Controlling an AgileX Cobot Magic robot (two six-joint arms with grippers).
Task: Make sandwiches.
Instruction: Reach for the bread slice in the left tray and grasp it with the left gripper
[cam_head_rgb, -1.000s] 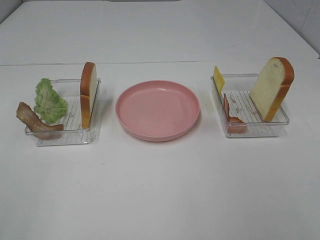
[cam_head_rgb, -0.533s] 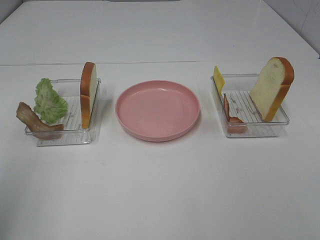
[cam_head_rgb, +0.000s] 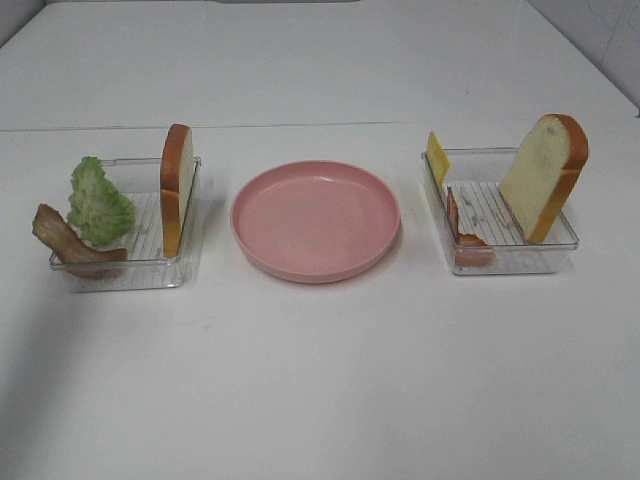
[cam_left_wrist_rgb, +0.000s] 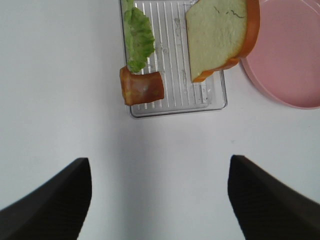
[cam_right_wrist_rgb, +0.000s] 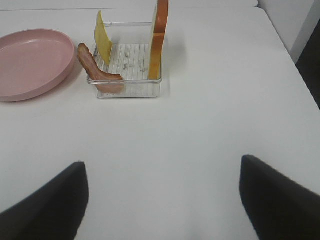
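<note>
No stacking begun, by my read: plate (cam_head_rgb: 315, 262) bare; bread slices (cam_head_rgb: 177, 190), lettuce (cam_head_rgb: 98, 203), bacon (cam_head_rgb: 65, 240), cheese (cam_head_rgb: 437, 158) sit in two trays (cam_head_rgb: 125, 283) (flanking it). Left gripper (cam_left_wrist_rgb: 159, 162) and right gripper (cam_right_wrist_rgb: 161, 162) gape wide, empty.

A plain white surface (cam_head_rgb: 320, 400) fills the view under soft, even light. A thin seam (cam_head_rgb: 300, 126) crosses its far part.

Plate (cam_head_rgb: 310, 272) between left tray (cam_head_rgb: 125, 280), holding lettuce (cam_head_rgb: 98, 205), and right tray (cam_head_rgb: 520, 262), holding cheese (cam_head_rgb: 437, 157).
</note>
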